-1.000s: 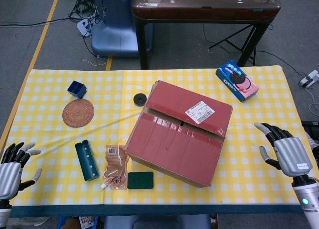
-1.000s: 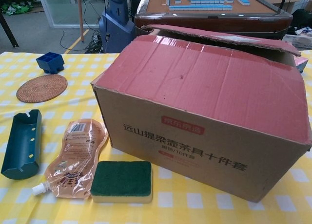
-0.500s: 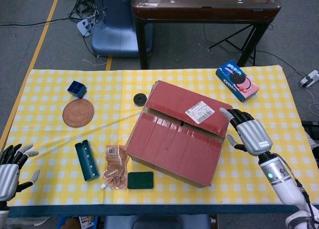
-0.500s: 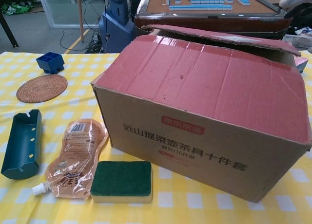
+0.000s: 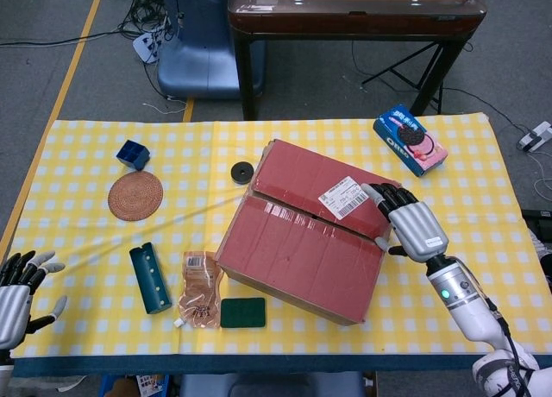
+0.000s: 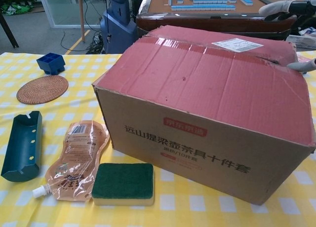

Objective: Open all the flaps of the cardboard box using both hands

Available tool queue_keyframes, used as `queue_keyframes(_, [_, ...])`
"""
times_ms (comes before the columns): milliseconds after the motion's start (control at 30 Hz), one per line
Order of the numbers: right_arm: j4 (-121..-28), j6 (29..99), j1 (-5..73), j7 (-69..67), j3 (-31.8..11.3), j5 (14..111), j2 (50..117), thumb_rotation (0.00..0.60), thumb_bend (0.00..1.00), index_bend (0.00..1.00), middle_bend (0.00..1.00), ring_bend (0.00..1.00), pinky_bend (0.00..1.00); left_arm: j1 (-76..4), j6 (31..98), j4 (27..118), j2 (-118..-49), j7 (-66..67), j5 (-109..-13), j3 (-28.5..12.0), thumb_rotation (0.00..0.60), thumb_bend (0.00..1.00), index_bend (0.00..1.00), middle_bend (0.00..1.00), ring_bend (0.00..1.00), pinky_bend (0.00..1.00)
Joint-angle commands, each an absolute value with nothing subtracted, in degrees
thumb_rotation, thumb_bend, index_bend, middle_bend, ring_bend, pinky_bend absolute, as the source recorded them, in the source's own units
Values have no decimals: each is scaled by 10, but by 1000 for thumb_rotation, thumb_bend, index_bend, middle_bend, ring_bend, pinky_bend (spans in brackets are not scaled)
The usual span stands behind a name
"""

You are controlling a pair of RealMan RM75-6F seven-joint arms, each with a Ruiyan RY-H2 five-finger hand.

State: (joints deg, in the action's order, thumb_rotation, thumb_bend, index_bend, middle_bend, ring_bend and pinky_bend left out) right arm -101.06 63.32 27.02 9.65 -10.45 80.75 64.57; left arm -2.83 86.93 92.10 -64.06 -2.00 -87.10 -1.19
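The cardboard box [image 5: 309, 242] is seen in the middle of the table [image 5: 448, 164], which is covered with a yellow checked cloth. Its red top flaps are shut. A white label [image 5: 345, 195] is stuck on the far flap.

The right hand [image 5: 407, 224] is laid on the far right corner of the box. Its fingers [image 5: 384, 194] are held together over the right edge of the far flap, next to the label, and nothing is held in them. In the chest view, only a bit of this hand [image 6: 302, 65] is seen, at the box's right edge.

The left hand [image 5: 19, 289] is kept well away from the box, at the near left edge of the table. Its fingers are apart and nothing is held.

Just left of the box, a clear pouch [image 5: 200, 289] and a green sponge [image 5: 243, 312] are seen. A dark green tray [image 5: 151, 277] is placed further left. A round woven mat [image 5: 135, 195] and a small blue box [image 5: 133, 154] are found far to the left of the box. A black ring [image 5: 242, 169] is seen just left of the box's far part. A cookie pack [image 5: 410, 139] is seen behind the box on the right.
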Motion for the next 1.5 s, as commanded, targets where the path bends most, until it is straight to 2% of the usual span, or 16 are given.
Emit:
queue_keyframes(33, [-1015,646,264,91,-99,817,641,600,203,0,98,75,158,-28,869,919,-640,-21,-870,-12,600,353,368,186,90,0])
queue_keyframes(333, [-1016,652,263,87,-88,823,642,600,203,0,98,75,158,-29,866,916,-643,-24,-871,-11,600,354,368,186,89,0])
queue_keyframes(600, [-995,635,282,87,-96,805,657,600,203,0,98,75,158,-27,868,914,-642,-26,-869,-12,600,354,368,186,89,0])
queue_keyframes(1067, [-957,632,312,68,-139,761,671,600,203,0,98,75,158,-29,866,915,-642,-24,-869,-12,600,354,368,186,89,0])
queue_keyframes(1500, [-925,641,342,45,-199,708,660,600,214,0,98,75,158,-26,872,925,-635,-15,-872,-12,600,354,368,186,89,0])
